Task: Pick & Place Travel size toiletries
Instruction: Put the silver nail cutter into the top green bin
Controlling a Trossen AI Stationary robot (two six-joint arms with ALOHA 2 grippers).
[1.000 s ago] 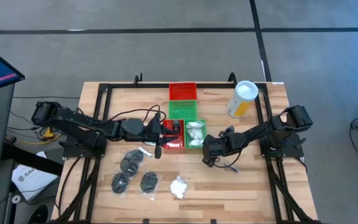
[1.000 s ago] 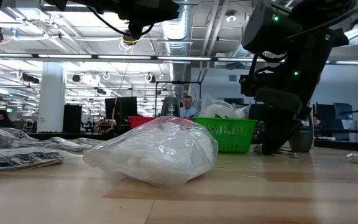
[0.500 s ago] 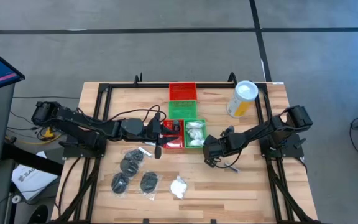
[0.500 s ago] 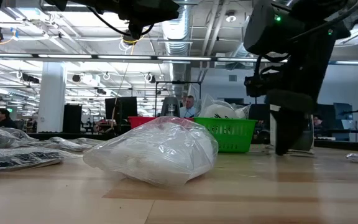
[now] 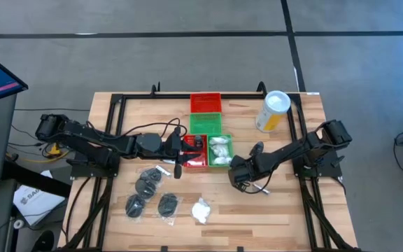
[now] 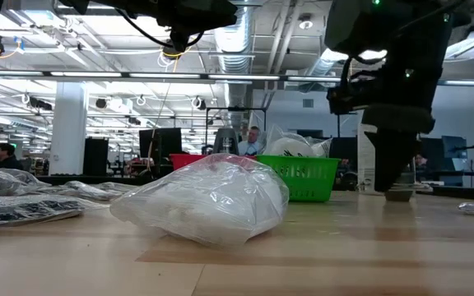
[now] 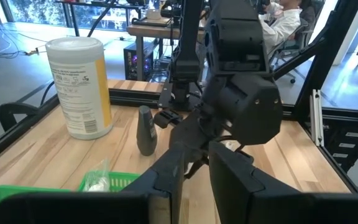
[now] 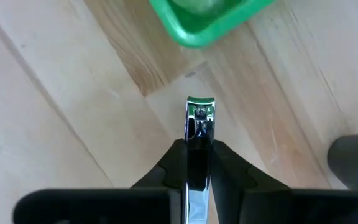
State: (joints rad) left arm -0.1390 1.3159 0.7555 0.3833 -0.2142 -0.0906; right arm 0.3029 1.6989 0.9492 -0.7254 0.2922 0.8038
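Note:
My right gripper (image 5: 238,179) points steeply down over the table's middle right, shut on a small chrome nail clipper (image 8: 199,134), just off the corner of a green tray (image 8: 194,28). My left gripper (image 5: 179,151) hovers at the near red tray (image 5: 196,159), fingers (image 7: 166,177) narrowly apart with nothing between them. Packets with dark discs (image 5: 147,185) and a white puffy packet (image 5: 201,210) lie flat on the near left of the table. The puffy packet (image 6: 208,197) fills the low view's front. My right gripper pinches the nail clipper's flat sides between its two fingers (image 8: 229,165), with the clipper lying along them. The clipper's riveted end (image 8: 200,111) sticks out past the fingertips. The fingers come from above, pointing steeply down. In the low view they end just above the tabletop.
Four small trays stand at the table's centre, two red (image 5: 206,103) and two green (image 5: 219,149), the near green one holding white lumps. A yellow canister with a white lid (image 5: 273,110) stands far right. A dark grey upright piece (image 7: 146,130) and a thin pale stick (image 5: 261,187) are beside my right gripper.
My right gripper has risen a little off the table and straightened from a slant to nearly upright. In the low view its fingers stood on the tabletop before and now end just above it.

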